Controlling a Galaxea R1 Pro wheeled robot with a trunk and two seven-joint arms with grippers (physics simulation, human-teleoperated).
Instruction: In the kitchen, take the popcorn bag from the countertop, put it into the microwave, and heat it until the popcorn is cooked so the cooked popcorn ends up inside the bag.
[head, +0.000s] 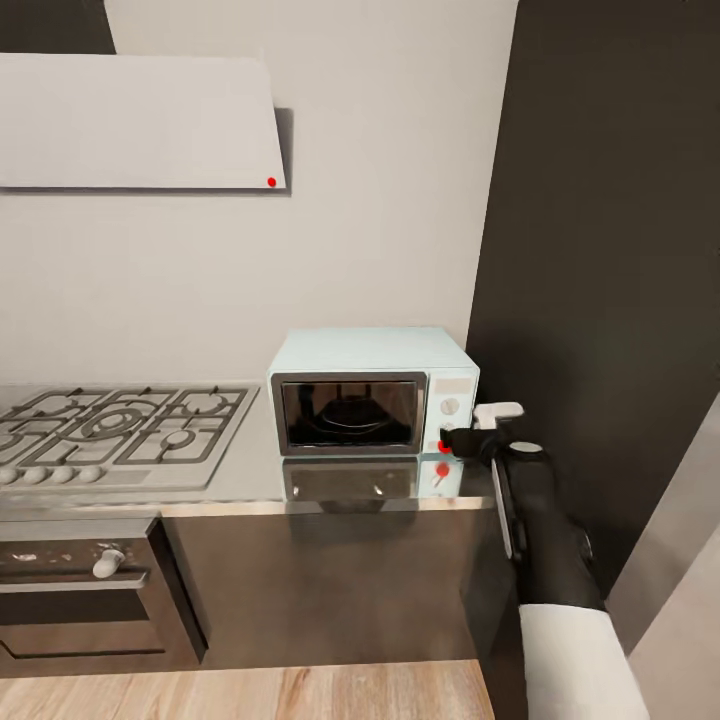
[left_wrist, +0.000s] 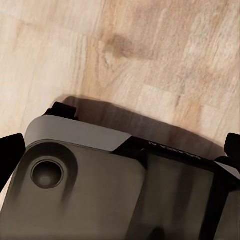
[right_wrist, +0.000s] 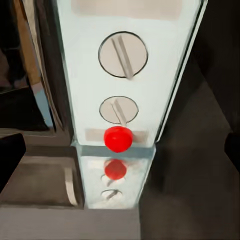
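The pale-blue microwave (head: 372, 388) stands on the grey glossy countertop (head: 250, 472) with its dark glass door shut. A dim rounded shape shows behind the glass, and I cannot tell what it is. The popcorn bag and the popcorn are hidden. My right gripper (head: 462, 440) is open at the microwave's knob panel, level with the red button (right_wrist: 118, 138) below the two round knobs (right_wrist: 123, 55). Its fingertips (right_wrist: 10, 161) stand on either side of the panel without touching it. My left gripper (left_wrist: 120, 150) hangs open over the wooden floor with nothing in it.
A steel gas hob (head: 120, 430) lies left of the microwave, with a built-in oven (head: 80, 590) under it and a range hood (head: 140, 120) above. A tall dark cabinet (head: 600, 250) stands close on the right, beside my right arm. The robot's base (left_wrist: 90, 190) is below the left gripper.
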